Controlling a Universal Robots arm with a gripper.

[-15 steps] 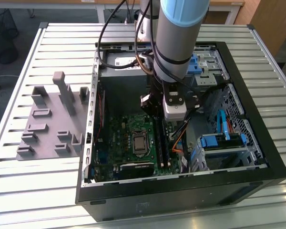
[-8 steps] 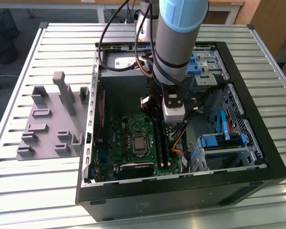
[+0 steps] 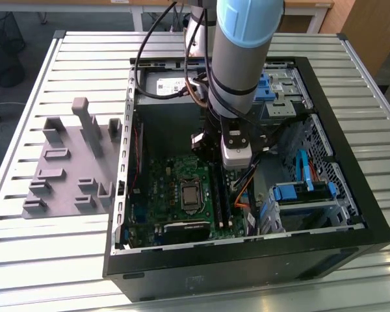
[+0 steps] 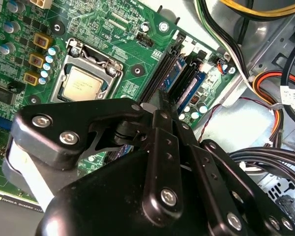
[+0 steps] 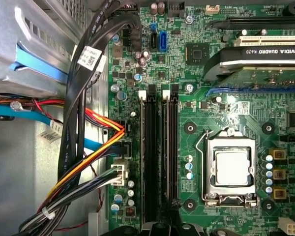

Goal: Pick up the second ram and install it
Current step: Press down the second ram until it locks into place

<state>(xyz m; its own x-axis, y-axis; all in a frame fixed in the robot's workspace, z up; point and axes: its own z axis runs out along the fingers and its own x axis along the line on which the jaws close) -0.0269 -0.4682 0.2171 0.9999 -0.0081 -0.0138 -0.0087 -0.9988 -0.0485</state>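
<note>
My gripper [image 3: 233, 170] hangs inside the open computer case, just above the black memory slots [image 3: 219, 195] on the green motherboard [image 3: 172, 185]. In the second wrist view the black fingers [image 4: 160, 105] meet in a narrow point, shut, with nothing seen between them. Just past that point, two dark blue-green ram sticks [image 4: 191, 88] [image 4: 179, 68] stand edge-up in the slots. I cannot tell which is the second ram. In the first wrist view the slots [image 5: 150, 157] run lengthwise towards the gripper's black body at the frame's edge.
The grey fixture tray [image 3: 65, 169] with upright posts lies at the exterior view's left of the case. The processor socket [image 5: 231, 167] sits beside the slots, a graphics card [image 5: 265, 54] beyond it. Bundled cables [image 5: 88, 147] and a blue-tabbed drive cage [image 3: 305, 195] crowd the other side.
</note>
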